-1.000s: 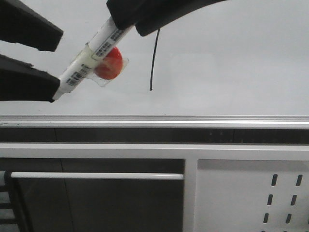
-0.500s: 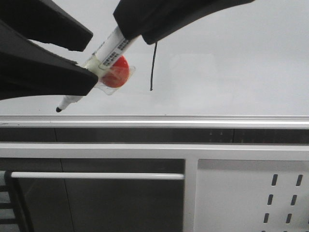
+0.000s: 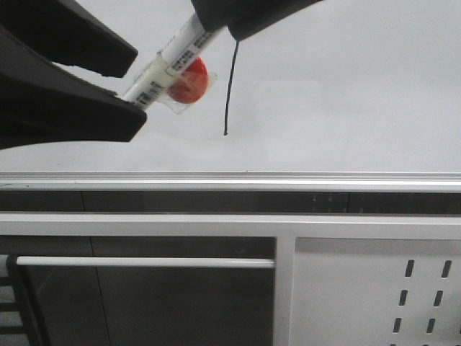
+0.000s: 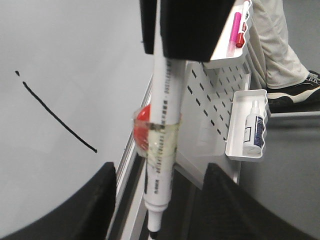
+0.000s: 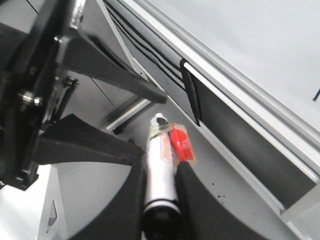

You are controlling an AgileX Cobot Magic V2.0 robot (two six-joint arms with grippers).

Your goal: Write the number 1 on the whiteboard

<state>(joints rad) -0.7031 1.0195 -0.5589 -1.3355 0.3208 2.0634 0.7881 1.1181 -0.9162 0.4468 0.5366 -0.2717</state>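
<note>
Right tool (image 5: 160, 197), clamped on the white marker pen (image 3: 167, 63), is at the upper centre of the front frame, holding the pen's tip behind the open left tool (image 3: 108, 79) at upper left. With the number 1 (image 3: 229, 90) standing complete on the whiteboard (image 3: 360, 94), writing looks finished and a handover seems likely.

The whiteboard (image 3: 346, 86) was pale grey-white and glossy, edged by a silver rail (image 3: 288, 180). The number 1 (image 3: 230, 90) on it was a thin black stroke. The pen (image 4: 162, 125) was white with black print and a black tip, carrying a red disc (image 3: 191, 78) under clear tape. Both grippers were black. The perforated panel (image 3: 374, 295) was white.
</note>
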